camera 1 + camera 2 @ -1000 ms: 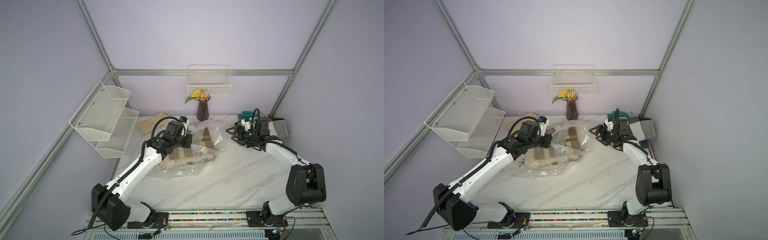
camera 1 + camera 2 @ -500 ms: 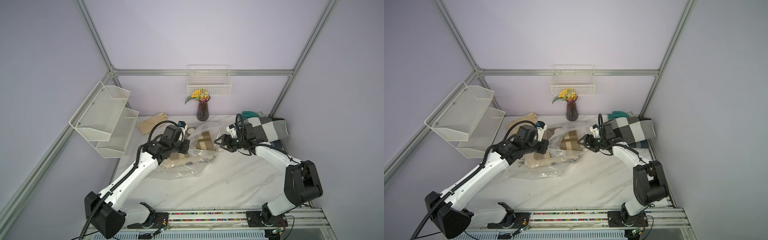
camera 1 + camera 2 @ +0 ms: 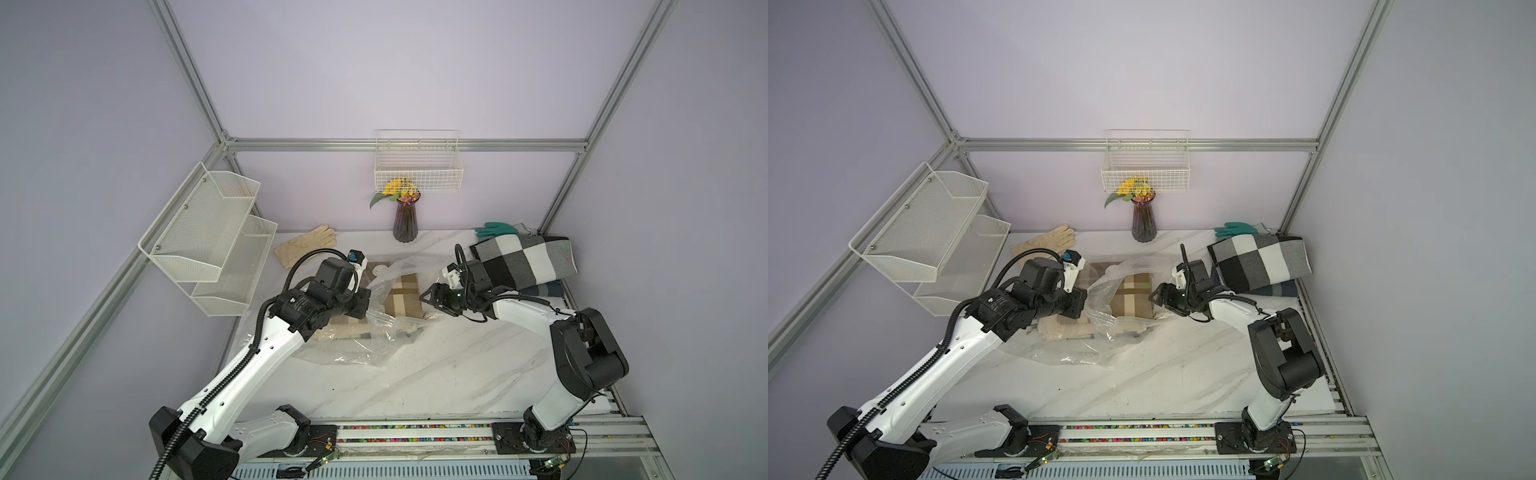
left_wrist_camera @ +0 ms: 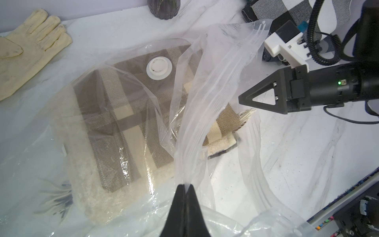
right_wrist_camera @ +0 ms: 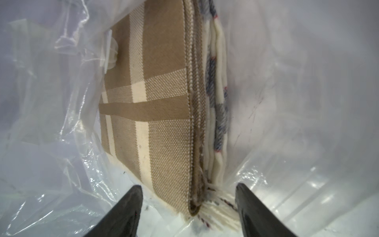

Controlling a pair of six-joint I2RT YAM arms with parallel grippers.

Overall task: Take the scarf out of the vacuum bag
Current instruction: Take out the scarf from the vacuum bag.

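Left wrist view: your left end effector (image 4: 185, 187) is clamped shut on a fold of the vacuum bag (image 4: 215, 82). The film is pinched between the tips and lifted off the surface (image 4: 297, 143).
Bag location: clear and crinkly, it lies on the back-middle of the surface between your two arms in both top views.
Bag mouth: the raised flap opens toward your right arm.
Valve cap: round and white (image 4: 159, 67), on the bag's upper face, sitting over the scarf.
Scarf: tan-and-cream plaid, folded flat (image 4: 123, 115). It is mostly inside the bag, with one fringed corner poking out at the mouth.
Right end effector: jaws apart, holding nothing (image 5: 187, 185). It sits at the bag mouth, pointing at the scarf's corner.
Right wrist view: the scarf's folded edge and fringe sit between your fingers (image 5: 127, 209). You can't tell whether they touch the cloth.
Second layer: cream folds with blue-grey stripes (image 5: 218, 115) lie against the tan scarf. It is unclear whether they are the same piece.
Cream glove: at the back of the surface (image 3: 305, 247), beyond your left arm.
Vase: dark, holding yellow flowers (image 3: 404, 222), at the back wall.
Checked cloth: black, white and grey (image 3: 523, 259), behind your right arm, with a green glove (image 3: 494, 228) at its far edge.
Walls: wire basket (image 3: 417, 166) on the back wall, mesh shelf (image 3: 208, 237) on the side wall.
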